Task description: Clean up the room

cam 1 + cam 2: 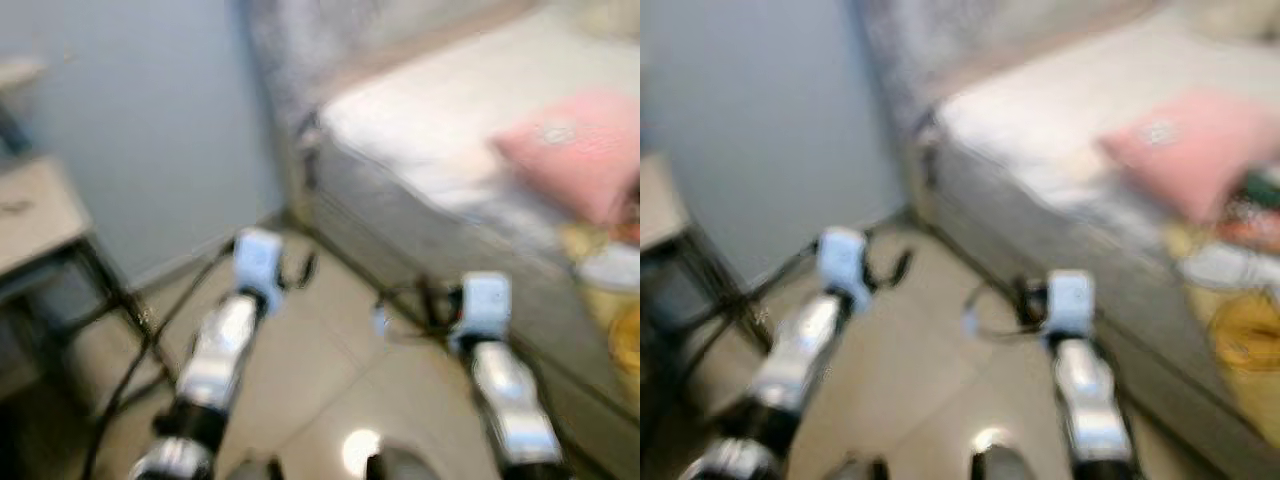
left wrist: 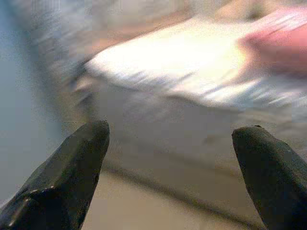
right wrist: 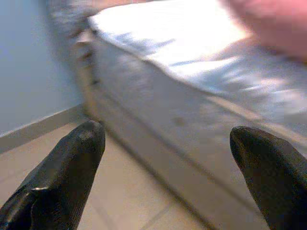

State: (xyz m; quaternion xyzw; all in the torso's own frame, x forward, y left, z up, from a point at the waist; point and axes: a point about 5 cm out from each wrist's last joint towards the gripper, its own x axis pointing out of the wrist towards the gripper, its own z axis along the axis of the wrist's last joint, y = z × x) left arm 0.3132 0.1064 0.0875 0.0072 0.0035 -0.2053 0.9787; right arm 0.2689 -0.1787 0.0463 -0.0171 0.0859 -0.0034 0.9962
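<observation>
1. While the head views are this blurred, treat every detail as rough: you're looking at a bed (image 1: pixel 440 150) with a pale, soft-looking top and a grey quilted side, standing on tiled floor (image 1: pixel 320 360).
2. Both grippers are held out over the floor short of the bed's near side. Left gripper (image 2: pixel 170 139): fingers spread wide, nothing between them. Right gripper (image 3: pixel 168 139): same, spread and empty.
3. Likely cleanup targets sit on the bed: a pink pillow (image 1: pixel 580 150) toward its right part, and past it at the bed's right end a jumble (image 1: pixel 1240 290) of yellow, white and red things. You can't tell what they are.
4. Handling guess for the pillow: light, soft, squashy, not fragile. Pinch a corner or a fold of the edge; a bite on the flat middle will probably just slide off the fabric.
5. A black cable (image 1: pixel 130 370) of your own runs from the left gripper down toward a grey table (image 1: pixel 30 210) with thin dark legs, well apart from the bed by the blue wall (image 1: pixel 150 120). It's limp and a snag risk; keep it clear of the table legs.
6. No grasp is started yet; judge this as the approach phase.
</observation>
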